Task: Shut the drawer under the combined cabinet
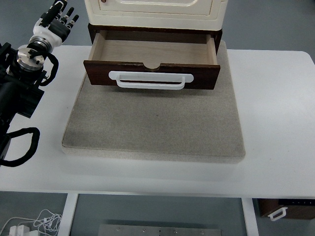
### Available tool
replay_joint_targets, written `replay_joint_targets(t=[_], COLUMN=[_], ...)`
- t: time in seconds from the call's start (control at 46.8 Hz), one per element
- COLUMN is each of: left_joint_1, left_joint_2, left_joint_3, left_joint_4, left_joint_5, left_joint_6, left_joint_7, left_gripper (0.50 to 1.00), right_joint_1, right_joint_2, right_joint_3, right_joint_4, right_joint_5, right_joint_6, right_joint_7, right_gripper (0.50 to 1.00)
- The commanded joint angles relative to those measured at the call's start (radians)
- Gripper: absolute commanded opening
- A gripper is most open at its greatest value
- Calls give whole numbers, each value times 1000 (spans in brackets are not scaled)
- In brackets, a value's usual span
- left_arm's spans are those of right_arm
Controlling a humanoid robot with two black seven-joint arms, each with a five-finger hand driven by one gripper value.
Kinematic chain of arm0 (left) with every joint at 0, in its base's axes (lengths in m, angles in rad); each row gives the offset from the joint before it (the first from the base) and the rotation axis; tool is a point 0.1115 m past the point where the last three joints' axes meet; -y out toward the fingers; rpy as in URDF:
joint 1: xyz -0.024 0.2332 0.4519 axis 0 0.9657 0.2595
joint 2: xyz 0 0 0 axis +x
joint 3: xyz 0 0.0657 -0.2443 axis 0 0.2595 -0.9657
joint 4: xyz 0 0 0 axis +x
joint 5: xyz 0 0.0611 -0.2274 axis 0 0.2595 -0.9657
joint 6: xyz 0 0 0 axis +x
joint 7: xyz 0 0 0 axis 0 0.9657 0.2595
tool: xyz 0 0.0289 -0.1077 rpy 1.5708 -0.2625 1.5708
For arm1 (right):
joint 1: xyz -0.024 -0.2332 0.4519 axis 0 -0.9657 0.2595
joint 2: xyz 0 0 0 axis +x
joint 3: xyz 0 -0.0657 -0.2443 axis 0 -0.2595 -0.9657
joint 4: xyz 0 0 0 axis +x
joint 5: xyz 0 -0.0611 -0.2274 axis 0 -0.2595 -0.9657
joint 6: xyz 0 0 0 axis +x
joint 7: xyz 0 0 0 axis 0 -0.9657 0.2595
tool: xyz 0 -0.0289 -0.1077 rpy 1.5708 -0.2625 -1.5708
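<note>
A dark brown drawer (151,73) with a white handle (150,81) stands pulled out from under the cream cabinet (155,11) at the top centre. Its light wooden inside (152,51) holds nothing. My left hand (58,19) hovers at the upper left, off the table's far edge and left of the cabinet, fingers spread and holding nothing. It is well apart from the drawer front. The right arm is out of view.
The cabinet stands on a grey stone-like slab (155,123) on the white table (275,123). The left arm's black body and cables (19,98) lie along the left edge. White cables (34,223) lie on the floor below; a small brown drawer-like piece (285,209) shows at bottom right.
</note>
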Motion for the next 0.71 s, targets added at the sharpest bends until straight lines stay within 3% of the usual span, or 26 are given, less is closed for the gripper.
replay_joint_targets(t=[0.0,0.064,0.684], left_joint_1=[1,1,-14], left_joint_2=[0,0,26], left_joint_3=[0,0,-2], left_joint_4=[-2,0,5], left_joint_5=[0,-2,-2], left_joint_6=[0,0,-23], left_joint_7=[-2,-26,-26], left_gripper=[1000,1000,1000], right_joint_1=[0,0,0], right_joint_2=[0,0,0], right_joint_3=[0,0,0], right_joint_4=[0,0,0], right_joint_5=[-1,1,1], right_joint_6=[0,0,0], right_joint_7=[0,0,0], right_gripper=[952,952,952])
